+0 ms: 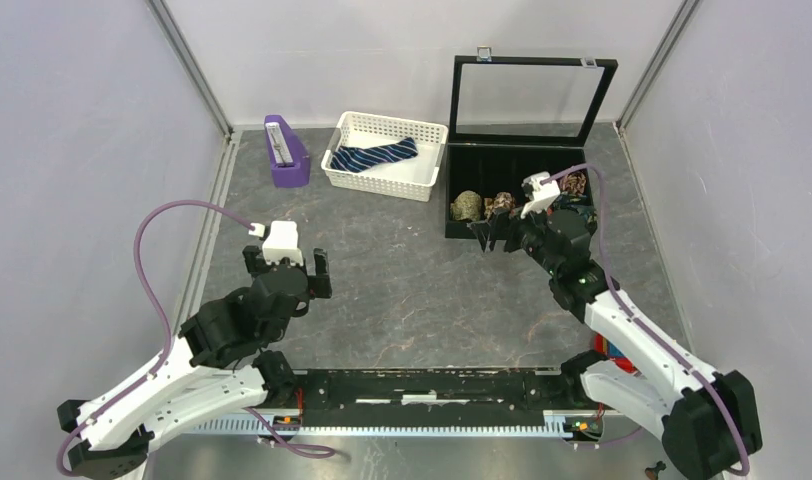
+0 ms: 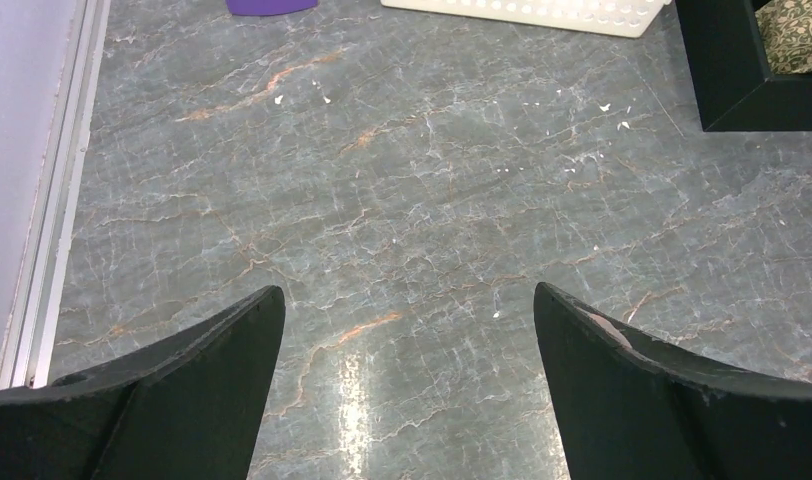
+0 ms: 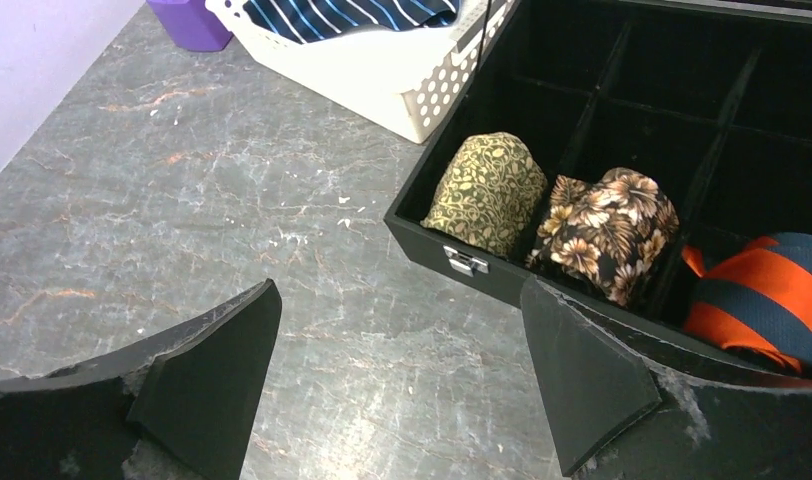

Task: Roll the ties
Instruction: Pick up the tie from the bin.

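Note:
A navy tie with thin light stripes (image 1: 378,156) lies flat in the white basket (image 1: 407,185) at the back; the right wrist view catches its end (image 3: 332,14) over the basket rim. My left gripper (image 1: 287,266) hangs open over bare tabletop at the left, far from the tie, with nothing between its fingers (image 2: 222,350). My right gripper (image 1: 494,235) is open too, just in front of the black box, its fingers (image 3: 572,360) empty over the table.
A black compartment box (image 1: 512,160) with its glass lid raised stands at the back right. It holds an olive roll (image 3: 487,190), a brown floral roll (image 3: 607,230) and an orange striped roll (image 3: 767,300). A purple stand (image 1: 285,152) sits left of the basket.

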`<state>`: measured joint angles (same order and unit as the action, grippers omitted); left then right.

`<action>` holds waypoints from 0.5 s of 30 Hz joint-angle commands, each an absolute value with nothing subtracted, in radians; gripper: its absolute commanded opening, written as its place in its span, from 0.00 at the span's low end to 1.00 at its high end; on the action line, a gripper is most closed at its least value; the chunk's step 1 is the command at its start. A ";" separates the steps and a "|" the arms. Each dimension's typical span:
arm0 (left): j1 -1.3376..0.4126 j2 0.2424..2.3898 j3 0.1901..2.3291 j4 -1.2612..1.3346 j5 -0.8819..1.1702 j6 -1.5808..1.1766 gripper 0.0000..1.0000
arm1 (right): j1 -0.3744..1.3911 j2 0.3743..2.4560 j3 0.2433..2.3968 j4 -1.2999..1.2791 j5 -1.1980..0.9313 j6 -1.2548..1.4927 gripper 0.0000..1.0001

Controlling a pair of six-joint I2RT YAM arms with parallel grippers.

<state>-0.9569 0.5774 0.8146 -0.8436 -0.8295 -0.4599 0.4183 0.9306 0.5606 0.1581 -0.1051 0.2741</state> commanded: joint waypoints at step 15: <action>-0.949 0.568 0.847 -0.851 -0.862 -0.494 1.00 | 0.508 1.479 1.164 0.051 -0.096 0.301 0.98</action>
<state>-0.9554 0.5766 0.8162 -0.8444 -0.8360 -0.4599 0.4789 1.3449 0.9707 0.1097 -0.1104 0.3138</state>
